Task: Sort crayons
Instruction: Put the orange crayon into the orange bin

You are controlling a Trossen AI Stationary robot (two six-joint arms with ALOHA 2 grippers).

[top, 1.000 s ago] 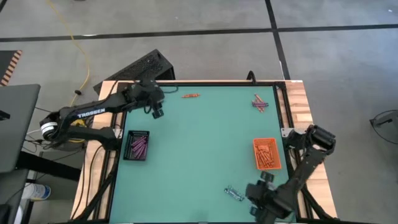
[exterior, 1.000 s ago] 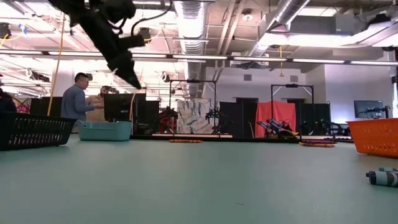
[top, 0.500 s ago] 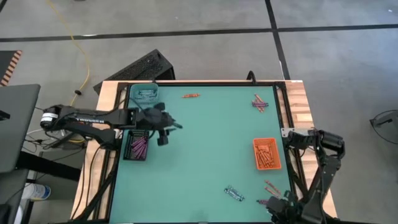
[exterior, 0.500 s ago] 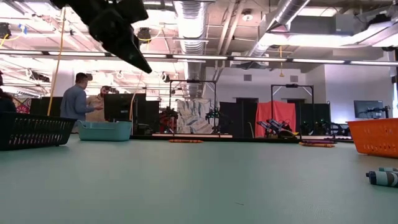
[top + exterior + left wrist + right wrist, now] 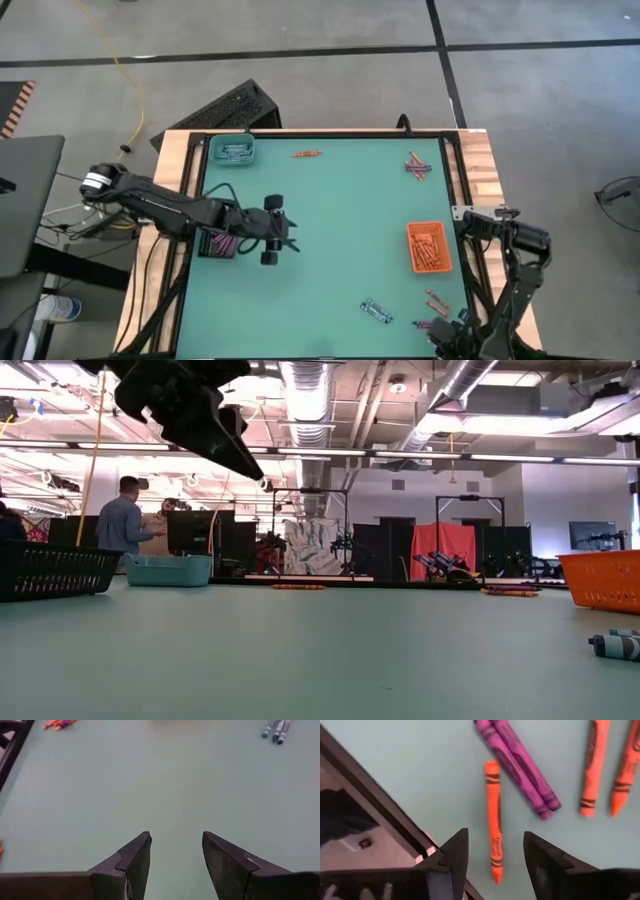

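Left hand [image 5: 283, 232] spread above bare mat [image 5: 340, 220], crayons [image 5: 520, 770] by edge

- Three trays on the table: teal tray [image 5: 232, 151], black tray [image 5: 213, 240], orange tray [image 5: 429, 247].
- Two robot arms.
- Two people [image 5: 124, 516] beyond the table.

Orange tray [image 5: 430, 248], black tray [image 5: 215, 243] and teal tray [image 5: 232, 151] sit on the green surface [image 5: 330, 230]; two people [image 5: 135, 527] stand beyond

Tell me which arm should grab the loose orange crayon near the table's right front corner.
Right. Its open gripper hangs directly over that orange crayon, beside two purple ones. The left gripper, also open, is mid-table by the black tray, far away.
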